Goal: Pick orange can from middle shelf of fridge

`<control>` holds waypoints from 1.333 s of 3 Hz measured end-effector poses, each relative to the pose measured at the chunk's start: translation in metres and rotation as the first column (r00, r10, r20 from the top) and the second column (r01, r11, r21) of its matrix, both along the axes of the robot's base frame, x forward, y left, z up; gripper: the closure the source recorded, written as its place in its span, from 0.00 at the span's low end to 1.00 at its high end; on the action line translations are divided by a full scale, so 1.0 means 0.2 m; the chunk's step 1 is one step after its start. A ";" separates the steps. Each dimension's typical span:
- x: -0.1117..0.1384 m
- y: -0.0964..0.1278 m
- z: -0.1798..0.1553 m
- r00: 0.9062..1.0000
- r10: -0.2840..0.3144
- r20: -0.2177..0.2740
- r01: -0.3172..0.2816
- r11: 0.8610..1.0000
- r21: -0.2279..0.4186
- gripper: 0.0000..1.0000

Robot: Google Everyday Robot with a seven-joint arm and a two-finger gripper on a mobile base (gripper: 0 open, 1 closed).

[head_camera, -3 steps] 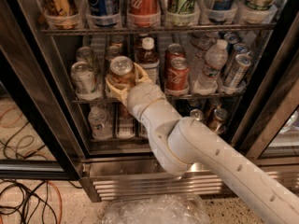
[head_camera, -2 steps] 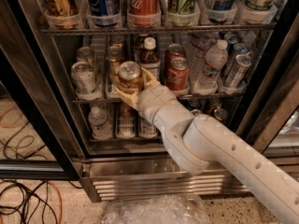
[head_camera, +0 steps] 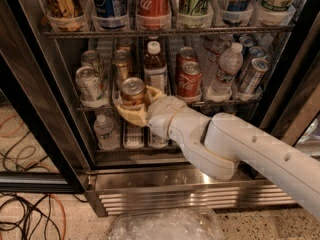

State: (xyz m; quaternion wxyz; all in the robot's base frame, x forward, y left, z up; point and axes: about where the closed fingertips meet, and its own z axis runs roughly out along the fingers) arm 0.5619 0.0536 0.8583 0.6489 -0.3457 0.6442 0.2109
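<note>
The orange can (head_camera: 132, 90) has an amber body and a silver lid with a pull tab. My gripper (head_camera: 134, 101) is shut on it, tan fingers (head_camera: 125, 115) cupping it from both sides and below. I hold it just in front of the middle shelf (head_camera: 220, 104), at the fridge's (head_camera: 30, 99) open front, left of centre. A second orange can (head_camera: 121, 64) stands behind it on the shelf. My white arm (head_camera: 240, 144) reaches in from the lower right and hides part of the bottom shelf.
On the middle shelf stand a pale silver-green can (head_camera: 89, 84), a brown bottle (head_camera: 156, 66), red Coca-Cola cans (head_camera: 187, 79) and a water bottle (head_camera: 226, 69). Tall cans in clear cups (head_camera: 152, 4) fill the rack above. Cables (head_camera: 25, 209) lie on the floor at left; crinkled plastic (head_camera: 165, 226) lies below.
The gripper, shut on the orange can, has drawn back and down from the shelf toward the camera. The arm has shifted right and lower.
</note>
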 end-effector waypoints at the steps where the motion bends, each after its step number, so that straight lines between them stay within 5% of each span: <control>1: -0.16 0.22 0.01 0.984 0.145 -0.105 -0.144 0.989 0.017 1.00; 2: -0.25 0.23 0.02 0.961 0.245 -0.129 -0.252 0.967 -0.036 1.00; 3: -0.29 0.03 -0.04 0.941 0.308 -0.142 -0.317 0.947 -0.047 1.00; 4: -0.36 -0.11 -0.09 0.932 0.335 -0.141 -0.343 0.939 -0.033 1.00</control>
